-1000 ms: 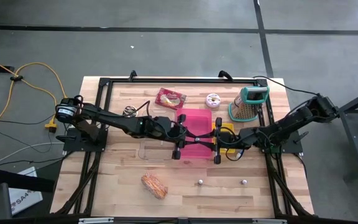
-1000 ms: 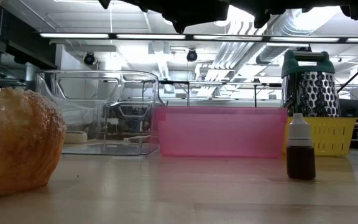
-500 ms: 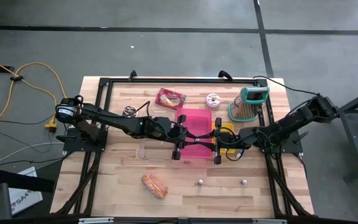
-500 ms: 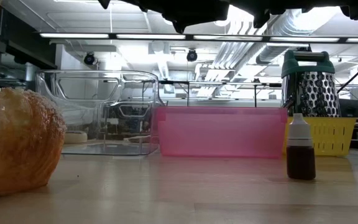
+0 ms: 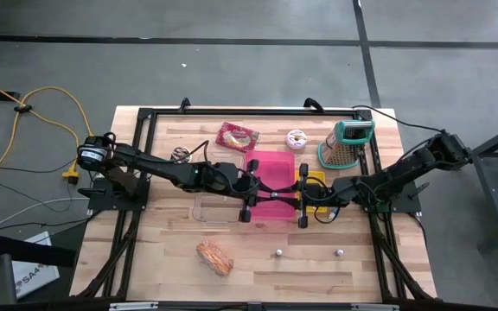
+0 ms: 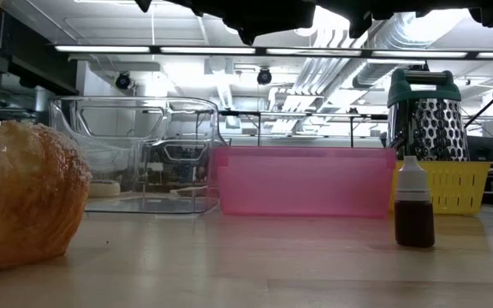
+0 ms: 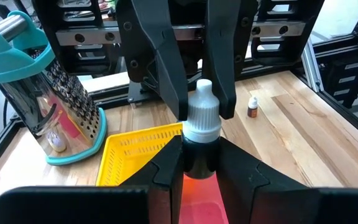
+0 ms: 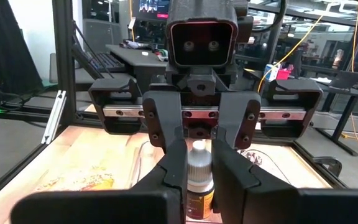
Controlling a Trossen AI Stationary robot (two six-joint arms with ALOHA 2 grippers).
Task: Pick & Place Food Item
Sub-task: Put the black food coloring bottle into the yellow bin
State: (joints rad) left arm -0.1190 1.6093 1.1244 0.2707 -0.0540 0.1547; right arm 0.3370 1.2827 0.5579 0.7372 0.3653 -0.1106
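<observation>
A small bottle [image 7: 199,134] with dark liquid and a white cap hangs upright over the pink box [image 5: 271,166] at mid-table. My left gripper [image 7: 199,149] and my right gripper [image 8: 199,163] face each other, both level and shut on it. Food lies apart from them: a bread roll [image 5: 214,257] near the front edge, a wrapped pastry [image 5: 237,136] and a small donut [image 5: 296,138] at the far side, each lying flat on the table. My left gripper pinches the bottle's dark body [image 7: 199,163] between its two fingers, coming level from the table's left. The bottle stands upright, lifted clear above the pink box. My right gripper pinches the white cap [image 7: 202,111] between its two fingers [image 7: 169,74], coming level from the table's right.
A yellow basket [image 5: 315,181] adjoins the pink box on the right, with a metal grater [image 5: 346,144] behind it. A clear container [image 6: 135,154] stands left of the box. Another small bottle [image 6: 414,204] stands on the near table, where there is free room.
</observation>
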